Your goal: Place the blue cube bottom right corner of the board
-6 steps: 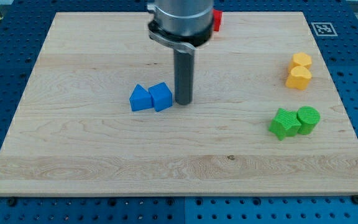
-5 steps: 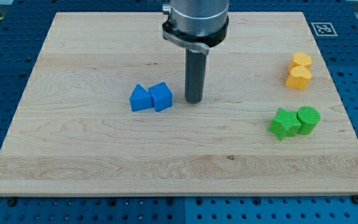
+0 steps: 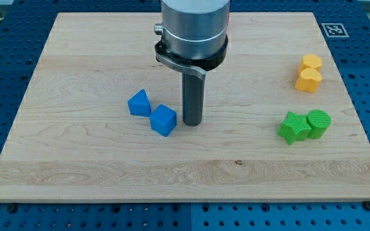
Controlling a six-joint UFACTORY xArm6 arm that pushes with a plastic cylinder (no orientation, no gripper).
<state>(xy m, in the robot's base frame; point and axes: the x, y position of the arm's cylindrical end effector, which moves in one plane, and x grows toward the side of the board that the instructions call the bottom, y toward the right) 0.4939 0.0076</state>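
Note:
The blue cube (image 3: 164,120) lies left of the board's middle, turned on a diagonal. My tip (image 3: 192,122) stands just to its right, close to it or touching; I cannot tell which. A second blue block, wedge-shaped (image 3: 139,102), lies up and to the left of the cube, touching or almost touching it at the corner. The wooden board (image 3: 76,167) fills most of the view; its bottom right corner is bare wood.
Two yellow blocks (image 3: 310,72) sit together at the right, upper part. Two green blocks (image 3: 304,124) sit together below them at the right. A black-and-white marker (image 3: 333,29) is at the board's top right corner.
The blue cube has shifted down and rotated, still touching or almost touching the blue wedge, which moved slightly left. My tip went right, then came back left and down to beside the cube.

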